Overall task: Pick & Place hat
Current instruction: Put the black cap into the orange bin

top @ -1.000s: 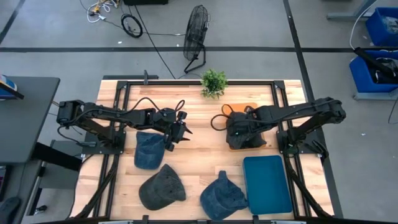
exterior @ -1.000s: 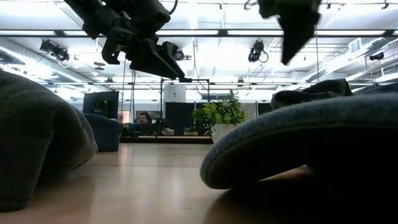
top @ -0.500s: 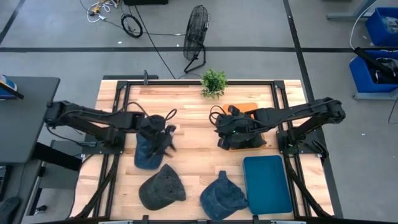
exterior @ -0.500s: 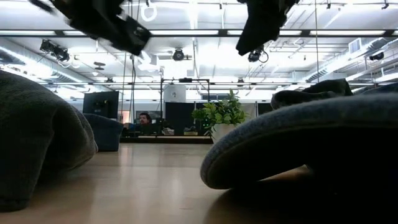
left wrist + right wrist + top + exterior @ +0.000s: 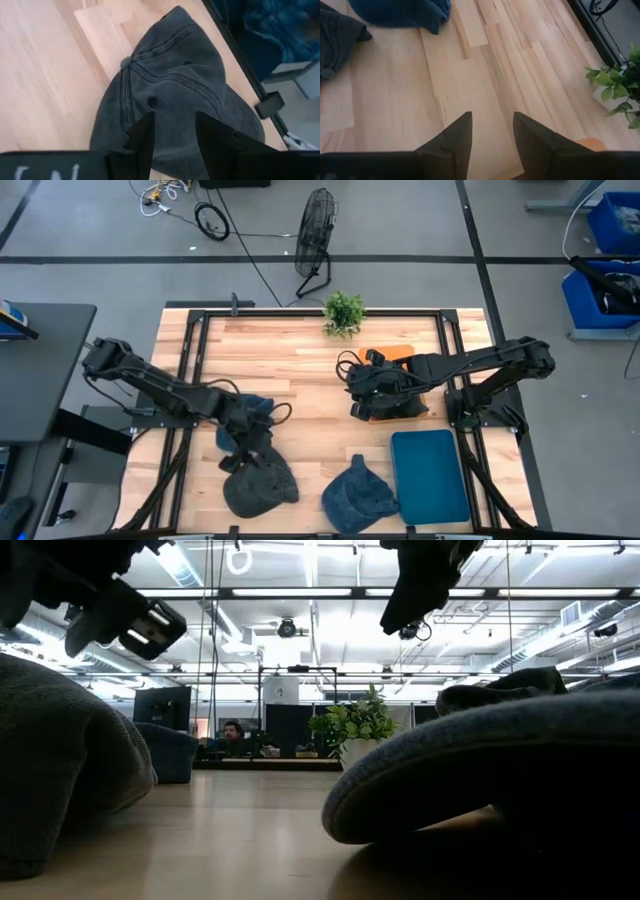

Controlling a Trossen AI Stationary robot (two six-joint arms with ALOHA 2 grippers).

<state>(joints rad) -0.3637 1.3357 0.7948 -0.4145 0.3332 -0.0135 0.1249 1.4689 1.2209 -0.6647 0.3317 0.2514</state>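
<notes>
The task is only at its start — the left gripper (image 5: 172, 132) hangs open and empty above the dark grey hat (image 5: 259, 483), which lies on the table (image 5: 300, 370). The right gripper (image 5: 490, 132), also open, waits mid-table.

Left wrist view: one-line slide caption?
Left tool, open, poised over the crown of the dark grey cap on the wooden table.

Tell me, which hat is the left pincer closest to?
The dark grey hat at the table's front left. The left pincer hovers open right above it, while the two blue hats, one behind it and one beside it, sit farther off.
</notes>
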